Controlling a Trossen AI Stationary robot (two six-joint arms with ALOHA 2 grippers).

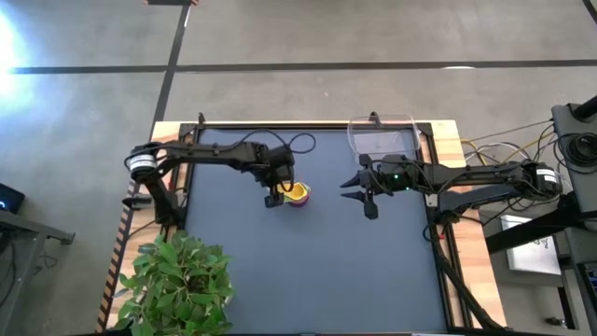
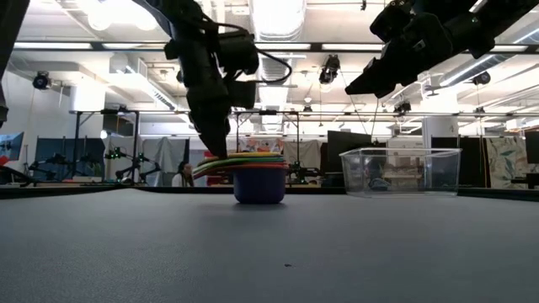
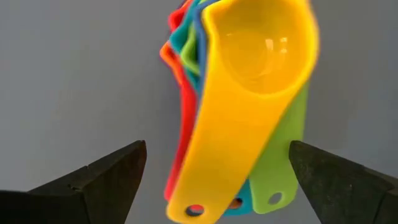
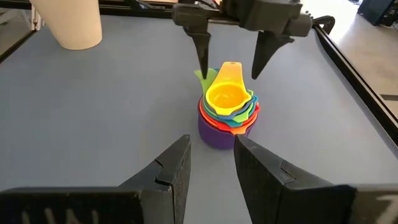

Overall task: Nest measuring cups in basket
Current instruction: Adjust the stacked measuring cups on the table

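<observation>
The measuring cups (image 1: 297, 193) stand nested in one stack on the dark mat, yellow on top and purple at the bottom (image 4: 227, 112), with their flat handles fanned toward my left gripper. My left gripper (image 3: 217, 180) is open and points down, one finger on each side of the handles (image 3: 205, 186) with a gap to the left finger only. My right gripper (image 1: 364, 193) hovers open to the right of the stack, raised off the mat (image 2: 379, 76). The clear basket (image 1: 382, 140) rests on its base near the table's far right corner.
A potted plant (image 1: 177, 280) stands at the table's near left corner. A white cylinder (image 4: 68, 22) sits on the mat beyond the stack as the right wrist view sees it. Open mat lies between the stack and the basket (image 2: 402, 171).
</observation>
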